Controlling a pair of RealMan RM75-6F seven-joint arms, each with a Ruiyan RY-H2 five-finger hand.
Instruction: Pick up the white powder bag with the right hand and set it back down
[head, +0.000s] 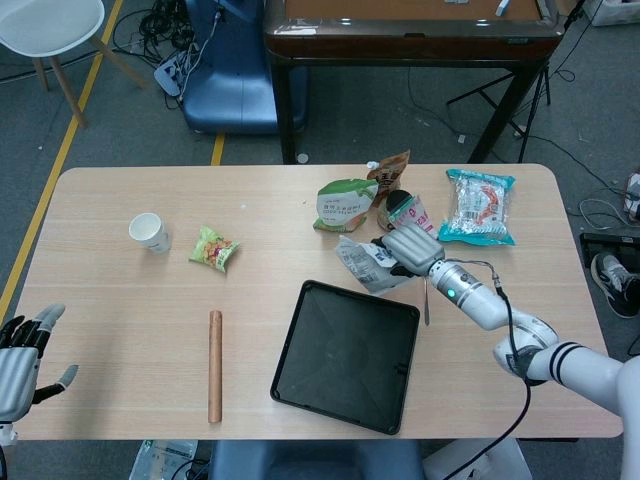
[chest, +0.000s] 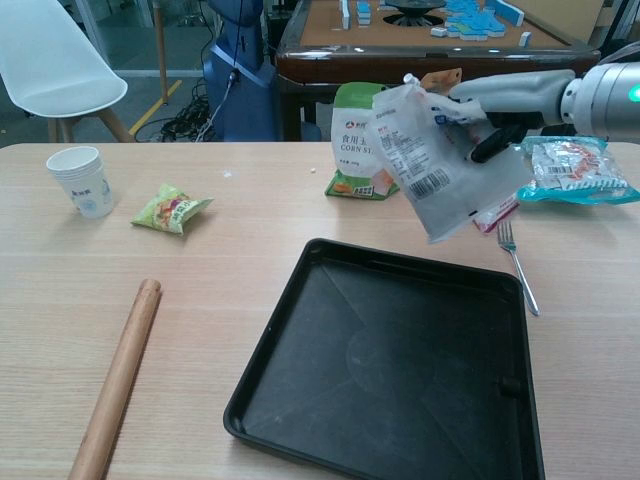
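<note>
My right hand (head: 411, 245) (chest: 497, 97) holds the white powder bag (head: 364, 262) (chest: 438, 161) by its upper edge, well above the table. The bag is pale and translucent with printed text and a barcode; it hangs tilted, its lower end over the far edge of the black tray (head: 345, 355) (chest: 390, 370). My left hand (head: 20, 355) shows only in the head view, at the table's near left corner, holding nothing with its fingers apart.
Behind the bag stand a green corn bag (chest: 361, 139), a brown spouted pouch (head: 389, 175) and a red-and-white packet (head: 418, 223). A teal snack pack (head: 479, 206) lies far right, a fork (chest: 519, 264) beside the tray. Left: paper cup (head: 149, 232), small green packet (head: 213, 248), wooden rolling pin (head: 214, 364).
</note>
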